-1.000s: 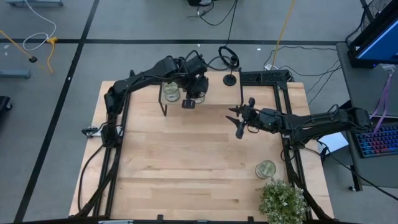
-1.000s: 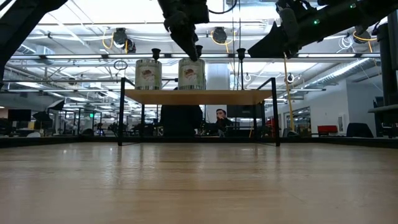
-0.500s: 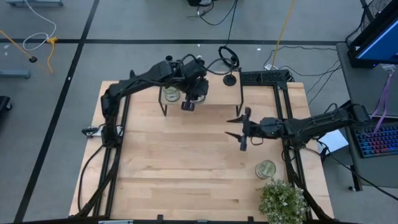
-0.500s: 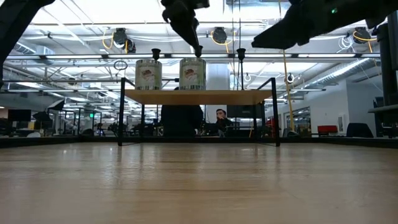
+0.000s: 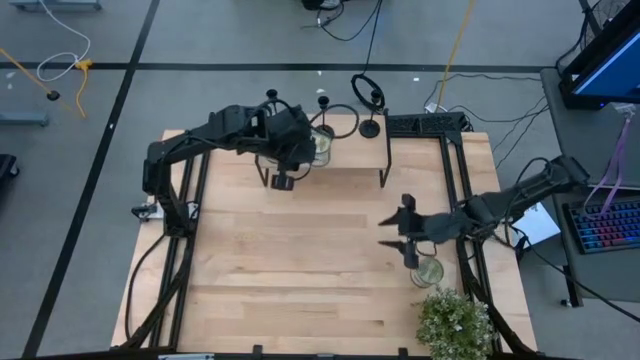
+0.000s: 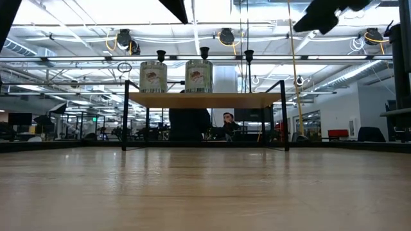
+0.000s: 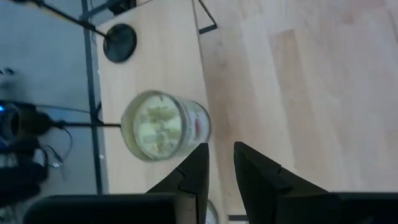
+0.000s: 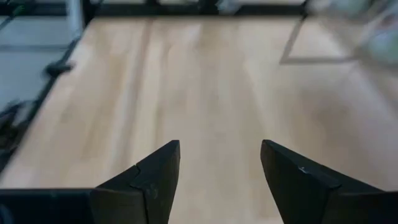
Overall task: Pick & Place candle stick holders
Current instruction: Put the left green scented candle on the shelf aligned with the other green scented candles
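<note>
Three black candle stick holders stand by their round bases on a raised wooden shelf at the table's far edge: left, middle, right. From above they show at the shelf's back: left, middle, right. My left gripper hovers over the shelf's near left part, beside a glass jar. Its fingers stand a narrow gap apart and hold nothing. My right gripper is partly open and empty over the table's right middle.
Two glass jars stand on the shelf in front of the left and middle holders. A third jar stands on the table by my right gripper, with a potted plant at the near right corner. Bare wood lies across the middle and near left.
My left gripper has left the top of the middle holder, risen, and gone toward the table's left and near edges; the holder stays upright on the shelf. My right gripper has gone toward the near edge, staying open.
</note>
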Controlling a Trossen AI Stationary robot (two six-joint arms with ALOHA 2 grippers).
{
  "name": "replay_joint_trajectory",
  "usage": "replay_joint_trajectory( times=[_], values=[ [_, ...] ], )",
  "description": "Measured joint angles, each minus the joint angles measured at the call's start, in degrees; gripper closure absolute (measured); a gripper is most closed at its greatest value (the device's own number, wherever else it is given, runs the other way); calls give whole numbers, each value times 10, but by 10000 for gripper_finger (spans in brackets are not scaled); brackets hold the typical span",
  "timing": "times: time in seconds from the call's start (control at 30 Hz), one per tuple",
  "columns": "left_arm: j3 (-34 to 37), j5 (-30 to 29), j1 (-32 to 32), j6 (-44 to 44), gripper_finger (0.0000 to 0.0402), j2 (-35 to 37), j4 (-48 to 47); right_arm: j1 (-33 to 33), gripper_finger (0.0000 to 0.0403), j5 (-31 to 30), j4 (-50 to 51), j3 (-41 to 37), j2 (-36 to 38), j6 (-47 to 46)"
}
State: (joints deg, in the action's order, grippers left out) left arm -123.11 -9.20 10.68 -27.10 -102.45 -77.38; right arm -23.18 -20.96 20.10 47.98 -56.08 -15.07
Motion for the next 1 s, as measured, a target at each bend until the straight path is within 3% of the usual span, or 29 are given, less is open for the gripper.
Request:
replay_joint_trajectory(
  times=[0.23, 0.4, 0.53, 0.8, 1.0],
  values=[
    [0, 6, -11, 81, 321, 2, -35, -63, 187, 20, 140, 42, -61, -236],
    [1, 7, -22, 88, 321, -9, -38, -95, 187, 57, 229, 43, -65, -395],
    [0, 7, -30, 98, 321, -15, -40, -106, 187, 146, 241, 43, -65, -447],
    [1, 4, -49, 119, 321, -22, -28, -141, 193, 226, 311, 43, -106, -605],
    [1, 1, -51, 89, 321, -34, -16, -166, 207, 207, 316, 43, -140, -626]
  ],
)
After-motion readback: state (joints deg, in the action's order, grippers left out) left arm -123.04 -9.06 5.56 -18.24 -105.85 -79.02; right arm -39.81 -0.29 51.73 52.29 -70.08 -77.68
